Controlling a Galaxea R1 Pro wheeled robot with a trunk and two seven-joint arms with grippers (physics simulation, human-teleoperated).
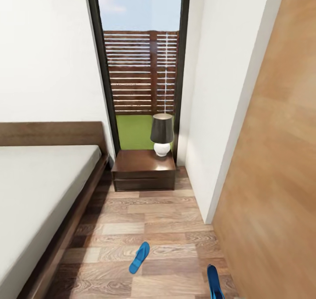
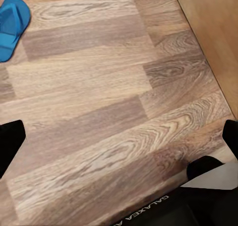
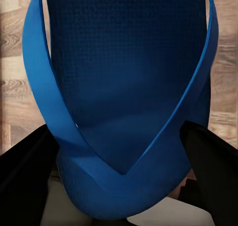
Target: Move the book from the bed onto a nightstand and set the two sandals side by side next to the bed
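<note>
The bed [image 1: 39, 189], with its grey mattress and dark wood frame, lies at the left of the head view. A dark nightstand [image 1: 136, 162] stands beside its headboard under the window. One blue sandal [image 1: 139, 257] [image 2: 11, 25] lies on the plank floor a short way from the bed's side. The other sandal [image 1: 215, 285] [image 3: 124, 87] sits at the lower right of the head view, and my right gripper [image 3: 119, 154] is shut on its toe end, one finger on each side. My left gripper [image 2: 119, 136] hangs open over bare floor. The book is out of view.
A lamp [image 1: 162, 134] with a dark shade and white base stands on the nightstand. A white wall corner [image 1: 206, 158] and a wood panel [image 1: 281, 180] close off the right side. Plank floor [image 1: 149, 220] runs between bed and wall.
</note>
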